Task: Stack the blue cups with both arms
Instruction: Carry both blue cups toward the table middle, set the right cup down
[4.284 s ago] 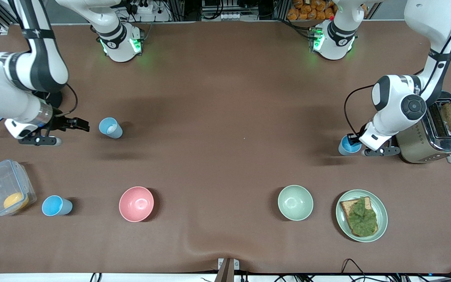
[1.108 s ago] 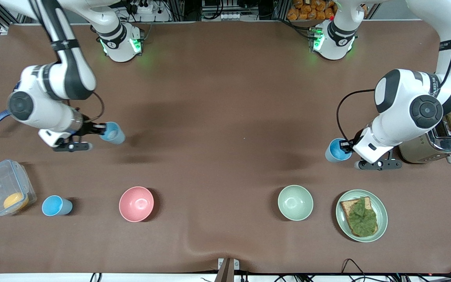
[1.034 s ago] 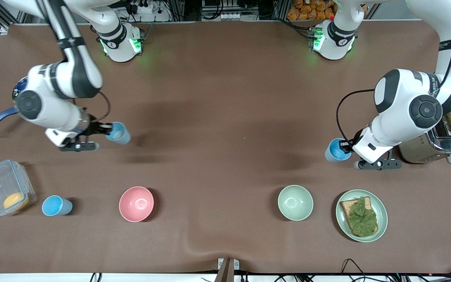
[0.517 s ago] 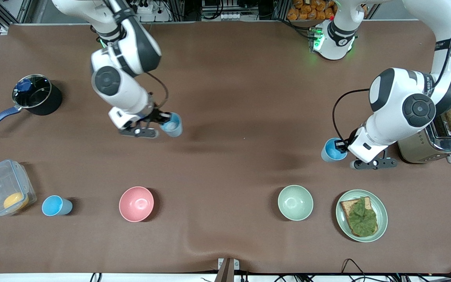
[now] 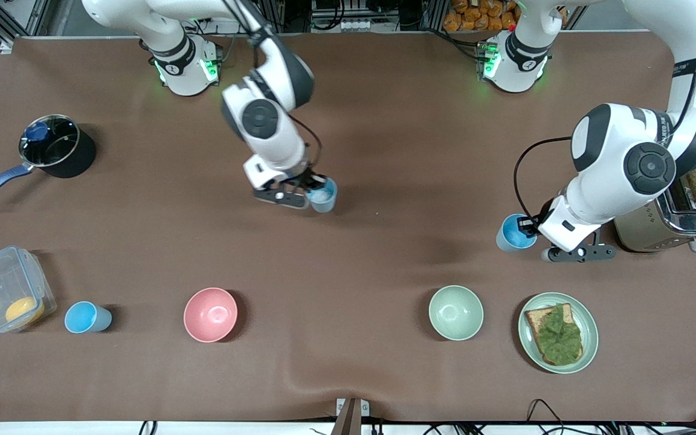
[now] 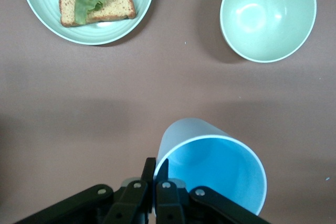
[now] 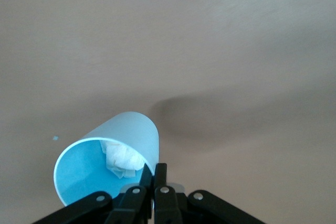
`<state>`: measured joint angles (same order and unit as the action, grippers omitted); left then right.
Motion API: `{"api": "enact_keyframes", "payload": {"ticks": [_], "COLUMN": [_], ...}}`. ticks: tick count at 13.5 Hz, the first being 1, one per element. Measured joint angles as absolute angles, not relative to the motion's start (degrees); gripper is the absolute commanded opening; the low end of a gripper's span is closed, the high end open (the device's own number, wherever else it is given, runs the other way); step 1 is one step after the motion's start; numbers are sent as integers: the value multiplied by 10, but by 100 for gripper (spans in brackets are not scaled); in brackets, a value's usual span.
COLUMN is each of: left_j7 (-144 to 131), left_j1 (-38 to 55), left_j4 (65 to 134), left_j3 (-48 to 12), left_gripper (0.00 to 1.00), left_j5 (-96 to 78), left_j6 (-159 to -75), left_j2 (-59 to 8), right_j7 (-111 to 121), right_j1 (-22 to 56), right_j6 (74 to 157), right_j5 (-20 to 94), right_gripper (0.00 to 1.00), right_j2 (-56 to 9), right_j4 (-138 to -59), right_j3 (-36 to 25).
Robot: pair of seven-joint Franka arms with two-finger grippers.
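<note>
My right gripper [image 5: 313,188] is shut on the rim of a pale blue cup [image 5: 324,194] and holds it over the middle of the table. In the right wrist view this cup [image 7: 107,163] has crumpled white paper [image 7: 122,159] inside, and my right gripper [image 7: 156,174] pinches its wall. My left gripper [image 5: 526,226] is shut on the rim of a brighter blue cup [image 5: 512,232] beside the toaster. In the left wrist view that cup [image 6: 212,169] looks empty, with my left gripper [image 6: 156,167] pinching its wall. A third blue cup [image 5: 86,318] stands by the plastic box.
A pink bowl [image 5: 210,314] and a pale green bowl [image 5: 455,312] sit nearer the front camera. A plate with toast and lettuce [image 5: 557,332], a toaster [image 5: 668,211], a black pot [image 5: 57,147] and a clear plastic box [image 5: 6,290] stand around the table's ends.
My right arm has carried the pale blue cup from its end of the table to over the middle. My left gripper has lifted the bright blue cup slightly away from the toaster.
</note>
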<state>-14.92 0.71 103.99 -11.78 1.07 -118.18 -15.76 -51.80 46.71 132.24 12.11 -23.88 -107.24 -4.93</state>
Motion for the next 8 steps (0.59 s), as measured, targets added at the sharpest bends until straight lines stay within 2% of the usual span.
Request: {"api": "enact_keyframes", "payload": {"ticks": [4,7,8], "left_j7": [-149,-149,-151], "left_j1": [7,7,7], "left_j4": [1039,1039,1039], "left_j3": [-118,-118,-119], "left_gripper": [0,0,0], "left_j5": [11,11,11], "left_j6": [-1182,-1177,-1177], "left_j2": [-156,-156,-156], "right_j7": [-566,-570,-570], "right_j1": [489,490,490], "right_j6": [1367,1375,1375], "right_j5": [122,123,123], "right_gripper": [0,0,4], "right_j2": [-303,-321,-322], "right_j4": [-1025,-1013,-1009], "right_j3": [-49,-50,-52]}}
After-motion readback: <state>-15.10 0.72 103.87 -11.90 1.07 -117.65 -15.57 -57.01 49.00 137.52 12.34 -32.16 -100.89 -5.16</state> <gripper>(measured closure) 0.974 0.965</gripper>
